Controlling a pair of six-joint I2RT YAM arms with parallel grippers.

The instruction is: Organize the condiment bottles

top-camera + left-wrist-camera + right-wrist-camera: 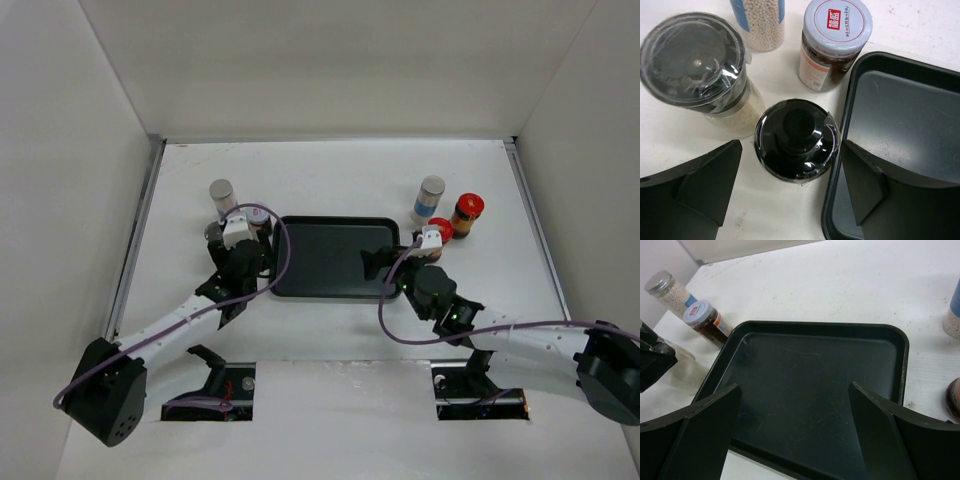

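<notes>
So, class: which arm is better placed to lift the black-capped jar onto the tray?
Left: its jaws flank the black-capped jar beside the tray; the right arm's jaws hang open over the tray.

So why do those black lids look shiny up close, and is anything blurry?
Left wrist view: clear film over the small black-lidded jar and the bigger black-lidded jar catches white glare. Right wrist view: the tray shows a dull sheen; the far silver-capped jar looks slightly soft. Top view: even light, faint shadows.

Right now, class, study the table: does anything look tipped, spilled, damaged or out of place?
Nothing stands out. The spice jars all stand upright on either side of the black tray, which lies flat and empty; no spill or damage shows.
</notes>
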